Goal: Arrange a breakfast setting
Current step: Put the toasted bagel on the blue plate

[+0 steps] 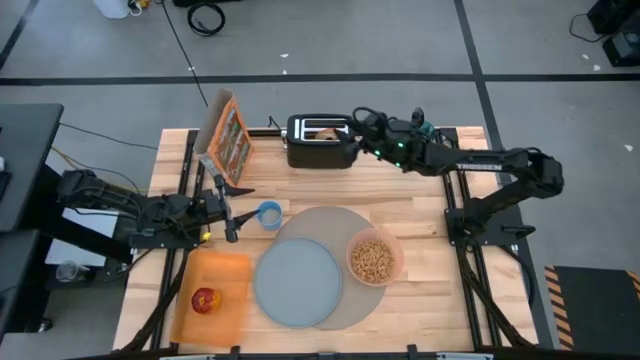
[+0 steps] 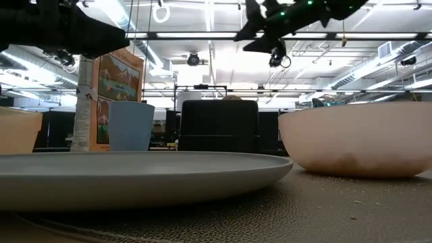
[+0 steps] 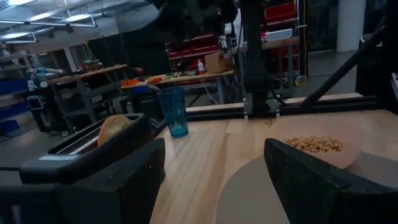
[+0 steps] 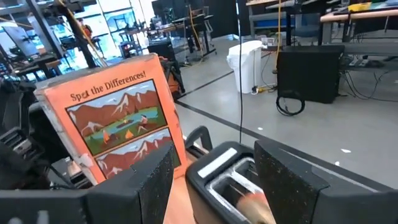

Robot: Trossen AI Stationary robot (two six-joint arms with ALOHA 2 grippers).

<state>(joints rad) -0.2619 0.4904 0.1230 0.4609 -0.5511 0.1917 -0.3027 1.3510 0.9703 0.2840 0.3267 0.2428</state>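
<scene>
Layout on tabletop point(image 1: 420, 215), per high view: mat point(image 1: 345, 222) lies at centre-front. Plate point(image 1: 297, 282) sits on mat's front-left part, overhanging its edge. Bowl point(image 1: 375, 258) w/ cereal sits on mat's right side, just beside plate. Cup point(image 1: 269, 214) stands just left of mat, behind plate. Tray point(image 1: 228, 275) lies at front-left, left of plate; apple point(image 1: 205, 300) rests on it. Toaster point(image 1: 318, 140) stands at rear centre, bagel point(image 1: 326, 130) in its slot. Cereal box point(image 1: 226, 138) stands upright at rear-left, left of toaster. Left hand point(image 1: 229, 208) is betw. box and tray, near cup. Right hand point(image 1: 358, 128) is above toaster's right end.
</scene>
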